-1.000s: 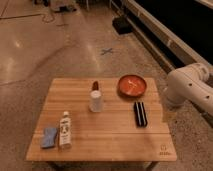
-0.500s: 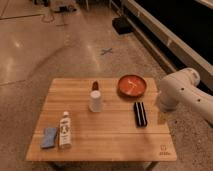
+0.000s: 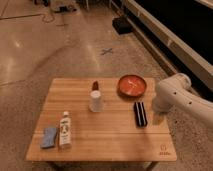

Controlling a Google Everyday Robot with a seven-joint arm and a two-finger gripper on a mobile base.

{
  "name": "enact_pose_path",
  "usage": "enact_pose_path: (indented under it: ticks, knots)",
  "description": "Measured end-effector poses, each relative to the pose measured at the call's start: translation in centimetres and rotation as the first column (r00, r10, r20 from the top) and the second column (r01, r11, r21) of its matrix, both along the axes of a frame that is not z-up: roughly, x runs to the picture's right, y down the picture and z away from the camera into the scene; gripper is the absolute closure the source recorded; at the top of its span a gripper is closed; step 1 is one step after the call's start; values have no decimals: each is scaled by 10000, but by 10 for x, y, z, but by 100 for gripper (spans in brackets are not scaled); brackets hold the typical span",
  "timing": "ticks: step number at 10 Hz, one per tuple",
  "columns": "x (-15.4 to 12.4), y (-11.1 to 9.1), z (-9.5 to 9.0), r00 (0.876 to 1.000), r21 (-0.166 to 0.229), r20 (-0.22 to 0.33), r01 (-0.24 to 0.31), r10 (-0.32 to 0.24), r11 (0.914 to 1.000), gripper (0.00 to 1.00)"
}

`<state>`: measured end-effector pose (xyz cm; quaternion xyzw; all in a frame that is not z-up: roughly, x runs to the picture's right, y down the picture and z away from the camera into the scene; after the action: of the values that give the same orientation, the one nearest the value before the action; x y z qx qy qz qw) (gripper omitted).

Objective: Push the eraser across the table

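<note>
The gripper (image 3: 159, 118) hangs at the table's (image 3: 115, 142) right edge, just beside the eraser (image 3: 140, 113); open or closed, I can't tell.

The eraser (image 3: 140, 113) is a black oblong block with two thin paler stripes along its length. It lies flat on the right half of the surface (image 3: 115, 132), long axis running near to far. The surface is a rectangular light-wood top of lengthwise planks, with a small dark logo (image 3: 162, 149) at its near right corner. The tool (image 3: 159, 118) hangs just right of the eraser, at the surface's right edge.
</note>
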<state>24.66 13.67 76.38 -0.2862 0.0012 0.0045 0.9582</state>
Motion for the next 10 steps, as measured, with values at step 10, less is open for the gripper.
enact_pose_path:
  ticks: [10]
  knots:
    - [-6,11,56,9992,46,397,24,-26,10000,69]
